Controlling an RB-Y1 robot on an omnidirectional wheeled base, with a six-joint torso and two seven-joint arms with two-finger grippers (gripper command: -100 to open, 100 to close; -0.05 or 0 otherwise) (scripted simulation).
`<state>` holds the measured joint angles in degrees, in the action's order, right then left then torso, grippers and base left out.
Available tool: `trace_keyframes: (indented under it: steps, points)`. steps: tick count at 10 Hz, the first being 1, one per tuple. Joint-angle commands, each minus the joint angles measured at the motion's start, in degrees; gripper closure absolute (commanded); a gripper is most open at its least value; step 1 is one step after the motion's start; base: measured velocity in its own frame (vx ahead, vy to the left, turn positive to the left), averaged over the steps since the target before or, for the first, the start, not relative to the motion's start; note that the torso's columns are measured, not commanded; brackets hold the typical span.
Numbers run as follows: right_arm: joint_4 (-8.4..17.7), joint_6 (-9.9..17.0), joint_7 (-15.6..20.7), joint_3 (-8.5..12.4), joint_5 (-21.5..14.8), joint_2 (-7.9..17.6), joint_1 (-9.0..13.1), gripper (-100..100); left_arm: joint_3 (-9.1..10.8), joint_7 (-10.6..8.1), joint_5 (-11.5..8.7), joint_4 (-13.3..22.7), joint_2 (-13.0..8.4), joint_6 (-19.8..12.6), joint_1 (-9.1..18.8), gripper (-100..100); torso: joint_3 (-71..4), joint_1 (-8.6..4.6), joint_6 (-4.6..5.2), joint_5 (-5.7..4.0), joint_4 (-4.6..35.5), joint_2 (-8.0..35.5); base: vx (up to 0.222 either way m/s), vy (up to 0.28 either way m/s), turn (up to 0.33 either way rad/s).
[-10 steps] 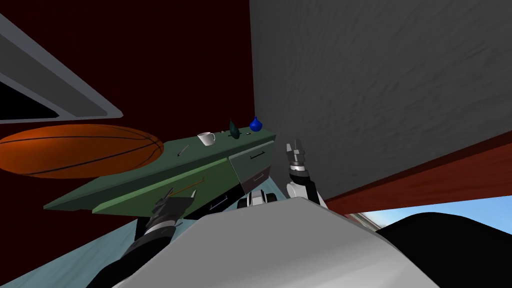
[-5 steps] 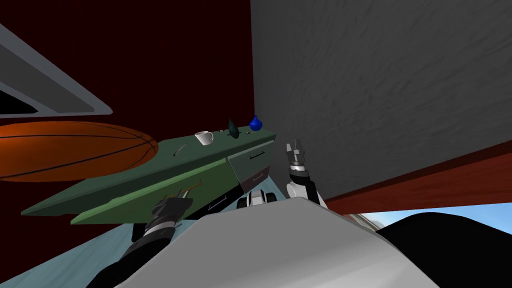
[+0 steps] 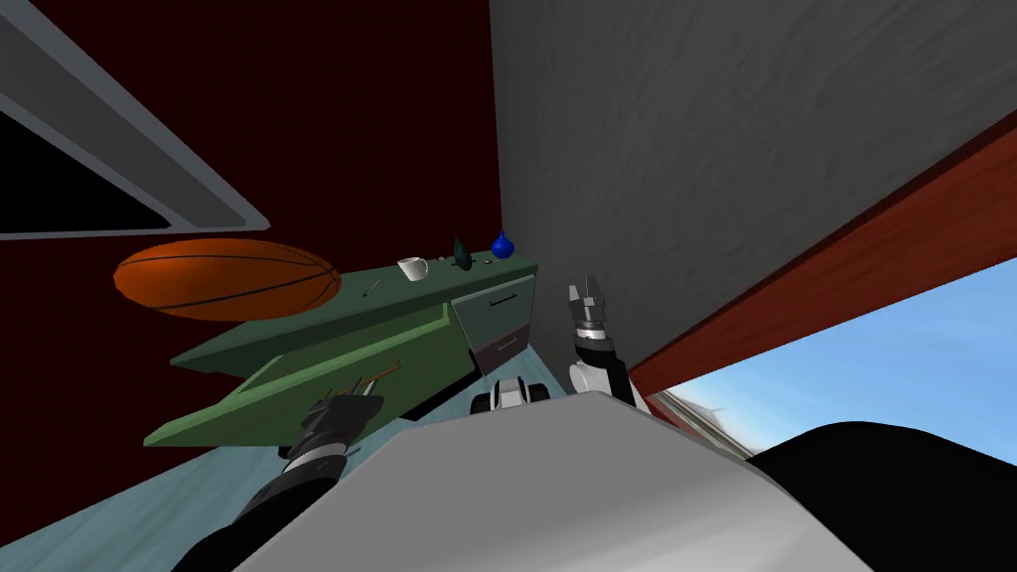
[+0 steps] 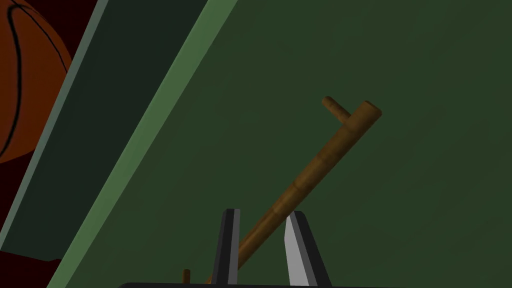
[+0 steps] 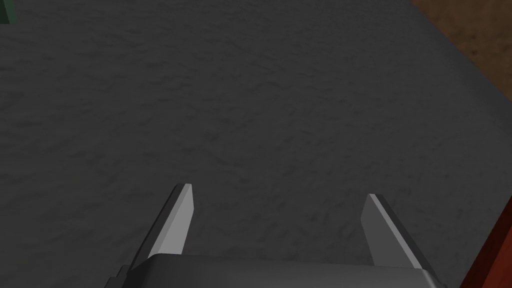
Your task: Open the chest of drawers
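1. Biggest thing first: the green chest of drawers (image 3: pixel 328 316) stands ahead of the left fingers, hard in the corner by the grey wall, with a basketball (image 3: pixel 228 278) on its top.
2. Its long top drawer (image 3: pixel 427 357) juts well out of the carcass toward me, and its flat green front (image 4: pixel 400 150) lies just behind the fingers. I judge it rigid and fairly weighty, the kind that slides straight on its runners.
3. The handle (image 4: pixel 310 175) is a brown bar on two posts. It looks stiff and not slippery, and it is the one place to take hold.
4. The left gripper (image 4: pixel 262 214) is pinched narrow on that bar, close to one post. A grip this far off-centre may skew the drawer, so mid-bar would pull truer.
5. The right gripper (image 5: pixel 280 192) has its fingers spread wide, holds nothing and is raised before the grey wall.
6. Smallest: a white mug (image 3: pixel 412 268) and a blue vase (image 3: pixel 503 245) on top, well beyond the fingers. A jerk could rattle them.
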<state>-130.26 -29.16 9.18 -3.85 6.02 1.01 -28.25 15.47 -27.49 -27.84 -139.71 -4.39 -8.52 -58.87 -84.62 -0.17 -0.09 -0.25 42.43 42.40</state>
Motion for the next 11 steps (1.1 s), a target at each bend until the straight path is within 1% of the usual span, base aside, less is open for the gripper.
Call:
trace_keyframes:
  steps: [1,2,3,4,7,9,11]
  points:
    - [0.0,0.0,0.0,0.0,0.0,0.0,0.0,0,-0.05,-0.02,-0.1,-0.8,-0.2,1.0,-0.3,100,0.2,0.04,-0.01,0.01,0.1,0.2,-0.191,-0.069,0.022]
    - [0.0,0.0,0.0,0.0,0.0,0.0,0.0,0,-0.08,-0.01,-0.1,-1.0,-0.3,1.2,-0.4,100,0.2,0.02,-0.06,-0.03,0.1,0.3,-0.184,-0.069,0.020]
    - [0.0,0.0,0.0,0.0,0.0,0.0,0.0,0,-0.46,0.08,0.0,-0.4,-0.2,0.5,-0.3,100,0.2,0.04,-0.10,-0.10,0.2,0.3,-0.080,-0.034,-0.010]
    - [0.0,0.0,0.0,0.0,0.0,0.0,0.0,0,0.73,-0.94,-1.1,-2.2,-0.8,-0.4,-2.0,-100,0.0,0.16,-0.07,-0.05,0.1,0.0,0.003,-0.015,-0.002]
    - [0.0,0.0,0.0,0.0,0.0,0.0,0.0,0,2.78,-2.52,-2.7,-5.1,-1.7,-1.4,-4.4,-100,-0.1,0.22,0.09,0.25,-0.2,-0.3,0.030,-0.008,0.005]
    - [0.0,0.0,0.0,0.0,0.0,0.0,0.0,0,4.15,-3.57,-3.7,-7.1,-2.3,-2.1,-6.0,-100,0.0,0.17,0.10,0.19,-0.1,-0.1,0.032,-0.004,-0.005]
    - [0.0,0.0,0.0,0.0,0.0,0.0,0.0,0,5.52,-4.62,-4.8,-9.1,-2.9,-2.9,-7.6,-100,0.1,-0.08,0.00,-0.16,0.1,0.2,0.029,-0.010,-0.002]
